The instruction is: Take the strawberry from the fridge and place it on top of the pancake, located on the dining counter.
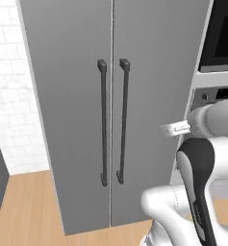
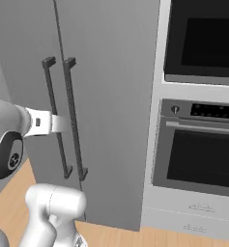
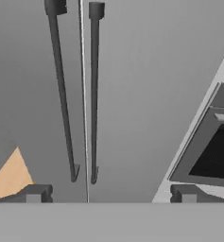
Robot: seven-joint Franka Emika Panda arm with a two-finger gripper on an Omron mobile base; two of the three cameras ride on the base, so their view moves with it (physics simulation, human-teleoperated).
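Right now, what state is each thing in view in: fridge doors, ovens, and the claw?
Tall grey two-door fridge: both doors shut.
Black upper wall oven: door shut.
Grey lower oven: door shut.
Claw: open, empty, facing the fridge's dark bar handles, not touching them.

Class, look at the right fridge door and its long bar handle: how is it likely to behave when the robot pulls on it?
The handle looks like a rigid bar fixed at both ends, so it probably won't flex. The tall door likely swings stiffly about its outer edge. The smooth bar may slip through the open gripper unless grasped squarely.
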